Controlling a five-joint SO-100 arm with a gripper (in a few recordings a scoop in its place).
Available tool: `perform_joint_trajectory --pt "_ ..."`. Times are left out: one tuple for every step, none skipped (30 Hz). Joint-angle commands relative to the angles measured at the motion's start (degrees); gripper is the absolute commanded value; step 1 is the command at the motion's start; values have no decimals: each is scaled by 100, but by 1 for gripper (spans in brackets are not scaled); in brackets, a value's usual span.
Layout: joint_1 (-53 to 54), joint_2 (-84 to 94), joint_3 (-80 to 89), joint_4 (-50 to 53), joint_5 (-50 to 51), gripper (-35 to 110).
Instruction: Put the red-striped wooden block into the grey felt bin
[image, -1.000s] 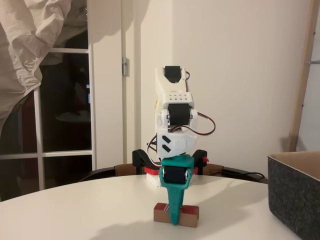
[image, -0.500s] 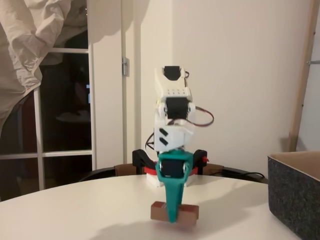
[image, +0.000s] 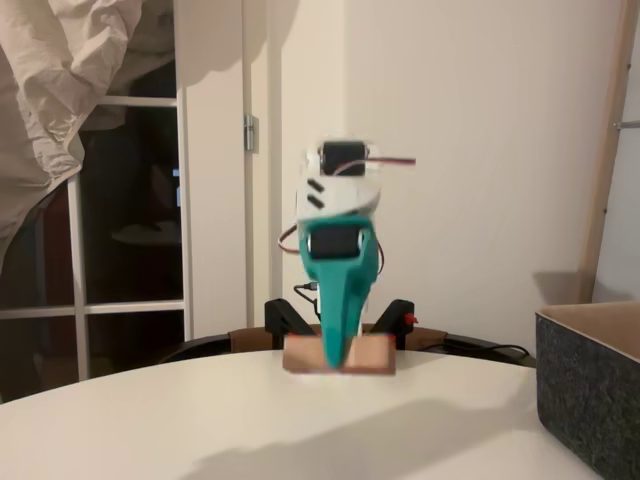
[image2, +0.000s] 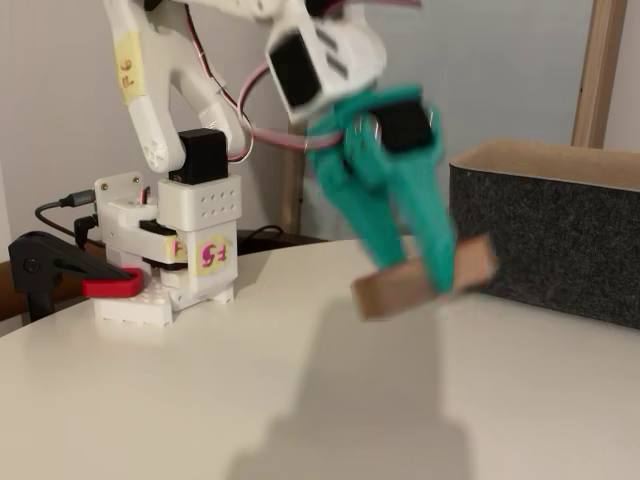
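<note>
The wooden block (image: 365, 354) (image2: 400, 284) hangs in the air above the white table, a light-brown piece blurred by motion; its striped top does not show. My teal gripper (image: 337, 358) (image2: 418, 275) is shut on it across its middle. The grey felt bin (image: 592, 385) (image2: 560, 225) stands on the table to the right in both fixed views, with dark grey walls and a tan inside. The block is left of the bin and lower than its rim in a fixed view (image2: 400, 284).
The arm's white base (image2: 165, 255) is clamped at the table's far edge with a black and red clamp (image2: 65, 272). A wall, a door and a window with a draped cloth (image: 70, 90) lie behind the round table (image: 250, 420).
The gripper has lifted the block off the table, rising well above the surface. The arm has folded upward with it.
</note>
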Motion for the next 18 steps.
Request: perform_joint_trajectory --pt "-123 536 -422 -211 176 2" --pt "-211 589 -501 -220 176 3" --pt "-308 650 -589 -229 167 3" --pt "-396 703 -668 -229 149 3" --pt "-510 756 -756 -229 132 3" --pt "-624 800 -844 -229 114 4" --pt "-729 844 -940 -237 97 4" --pt "-853 853 -1046 -237 88 4" --pt "-976 870 -1151 -246 79 4" --pt "-1099 870 -1266 -255 70 4" --pt "-1213 870 -1362 -290 70 4" --pt "-1345 870 -1450 -334 70 3" --pt "-1485 861 -1538 -396 70 3" --pt "-1617 853 -1608 -457 79 3" --pt "-1758 835 -1670 -519 70 3" --pt "-1907 826 -1740 -571 44 3" --pt "-2074 809 -1775 -642 9 3" --pt "-2232 791 -1811 -703 -18 3"
